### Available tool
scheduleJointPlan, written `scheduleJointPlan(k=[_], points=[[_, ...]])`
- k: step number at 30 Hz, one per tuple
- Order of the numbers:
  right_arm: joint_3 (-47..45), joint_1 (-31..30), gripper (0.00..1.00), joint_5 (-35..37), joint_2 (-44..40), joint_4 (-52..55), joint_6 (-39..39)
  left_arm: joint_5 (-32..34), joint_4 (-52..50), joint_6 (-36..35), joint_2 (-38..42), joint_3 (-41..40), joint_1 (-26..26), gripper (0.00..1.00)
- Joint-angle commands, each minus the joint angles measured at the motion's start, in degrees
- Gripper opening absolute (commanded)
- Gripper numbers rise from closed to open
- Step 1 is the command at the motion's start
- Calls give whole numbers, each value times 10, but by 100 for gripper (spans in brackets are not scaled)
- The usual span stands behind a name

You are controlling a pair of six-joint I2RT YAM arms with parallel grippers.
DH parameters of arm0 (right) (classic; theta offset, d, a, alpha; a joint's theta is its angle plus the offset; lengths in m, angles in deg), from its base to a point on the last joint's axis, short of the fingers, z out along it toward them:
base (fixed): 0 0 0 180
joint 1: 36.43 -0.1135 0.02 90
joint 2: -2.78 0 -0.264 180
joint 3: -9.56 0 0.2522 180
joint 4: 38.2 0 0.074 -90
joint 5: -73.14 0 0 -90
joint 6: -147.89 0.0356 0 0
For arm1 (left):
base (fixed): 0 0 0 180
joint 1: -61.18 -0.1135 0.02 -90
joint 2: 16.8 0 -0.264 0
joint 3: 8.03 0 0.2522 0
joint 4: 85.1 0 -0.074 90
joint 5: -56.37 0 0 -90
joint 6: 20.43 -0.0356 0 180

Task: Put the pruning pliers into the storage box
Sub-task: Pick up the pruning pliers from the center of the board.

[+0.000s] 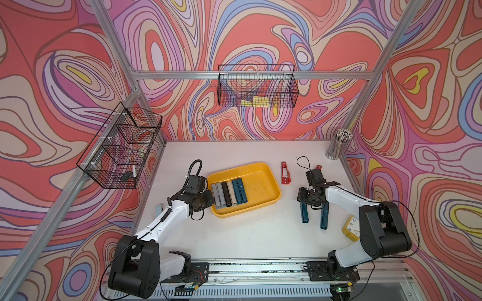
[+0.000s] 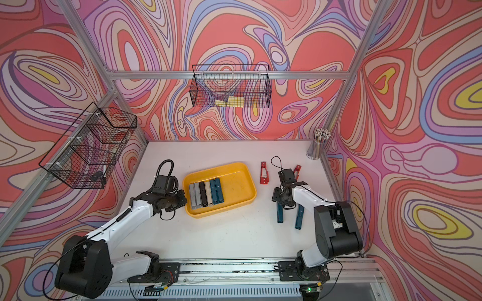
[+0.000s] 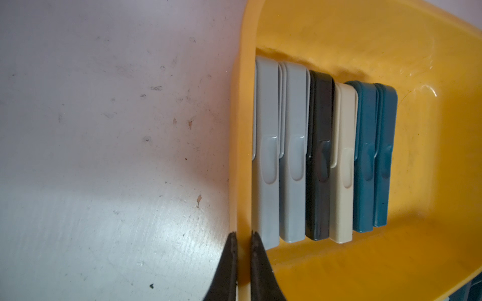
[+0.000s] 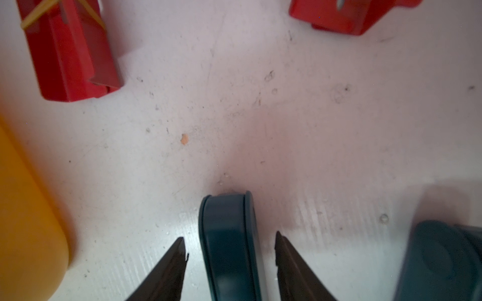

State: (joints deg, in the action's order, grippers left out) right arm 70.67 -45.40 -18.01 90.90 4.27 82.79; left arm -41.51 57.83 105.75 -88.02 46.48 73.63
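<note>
Six bars [image 1: 229, 192] lie in the yellow tray [image 1: 260, 186]; four more are on the table [image 1: 234, 234].
The left gripper [image 3: 243, 234] pinches the tray's rim. The right gripper [image 4: 229, 235] hangs spread around a teal bar [image 4: 227, 221] without touching it, with a second teal bar [image 1: 324, 216] beside it and two red bars [image 1: 285, 173] beyond.

The white-shelled, black-jointed left arm [image 1: 173, 215], at 7 o'clock, is carrying a coiled black cable [image 1: 194, 166]; the matching right arm [image 1: 344, 198], at 4 o'clock, is trailing a thin black wire loop [image 1: 303, 162]. Dark tapered fingers [image 3: 227, 268] are tipping both.
</note>
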Motion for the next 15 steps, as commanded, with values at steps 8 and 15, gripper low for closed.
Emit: scheduleJointPlan(k=[8,15], points=[[9,5,49,-10,25,-3,-3,5,22,-6,15,-4,4,0],[16,5,44,-10,31,-3,-5,4,23,-6,13,-1,4,0]])
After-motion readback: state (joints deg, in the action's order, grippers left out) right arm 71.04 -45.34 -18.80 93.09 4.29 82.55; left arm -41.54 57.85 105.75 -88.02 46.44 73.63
